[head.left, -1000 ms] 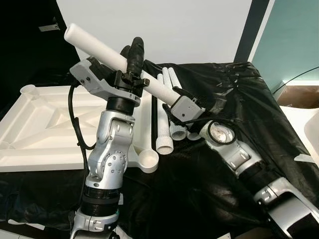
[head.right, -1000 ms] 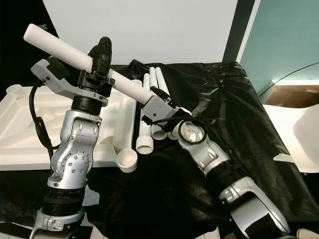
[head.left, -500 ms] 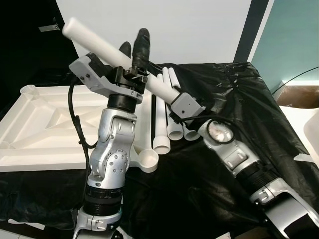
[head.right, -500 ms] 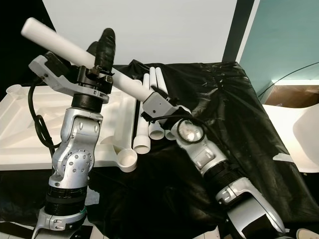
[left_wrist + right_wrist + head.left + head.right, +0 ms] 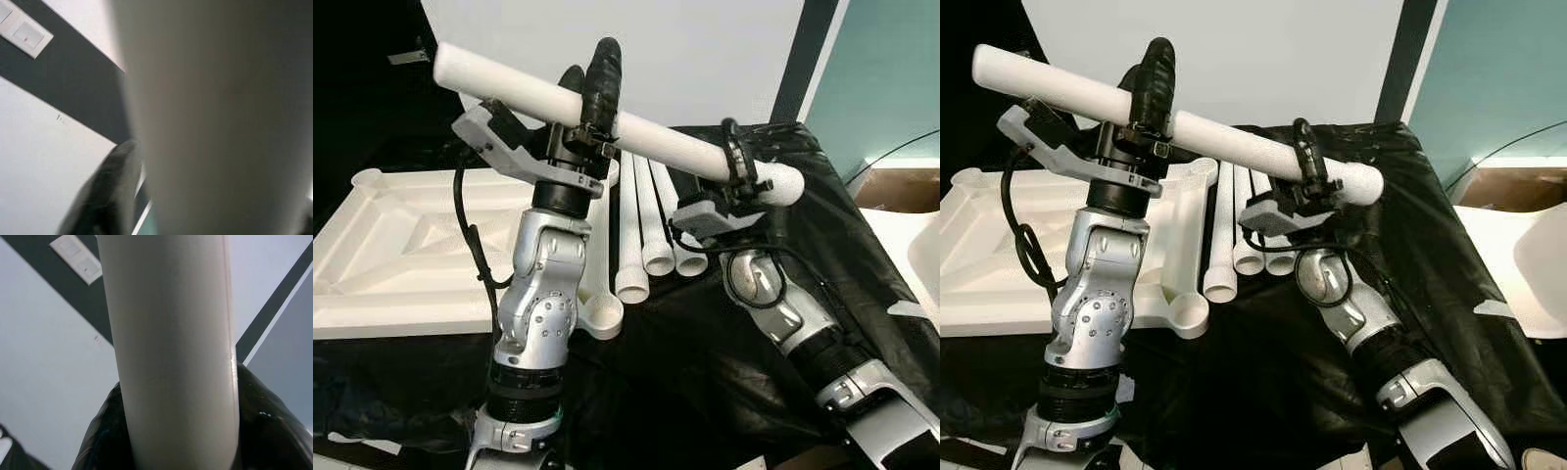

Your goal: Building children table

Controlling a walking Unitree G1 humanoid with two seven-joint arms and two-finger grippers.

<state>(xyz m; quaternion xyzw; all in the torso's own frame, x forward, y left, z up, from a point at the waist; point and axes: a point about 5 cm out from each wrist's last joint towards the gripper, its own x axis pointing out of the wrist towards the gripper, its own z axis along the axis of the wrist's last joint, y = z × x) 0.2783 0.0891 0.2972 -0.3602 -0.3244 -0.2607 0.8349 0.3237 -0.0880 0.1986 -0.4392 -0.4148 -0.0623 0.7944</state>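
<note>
We hold the white table leg (image 5: 666, 145) in the air above the table, slanting down to the right; our left gripper (image 5: 592, 83) is closed around its middle part; our right gripper (image 5: 736, 162) clamps it near the right end; three more legs (image 5: 649, 220) lie below on the black sheet (image 5: 803, 206), beside the white tabletop (image 5: 401, 245) lying upside down.
</note>
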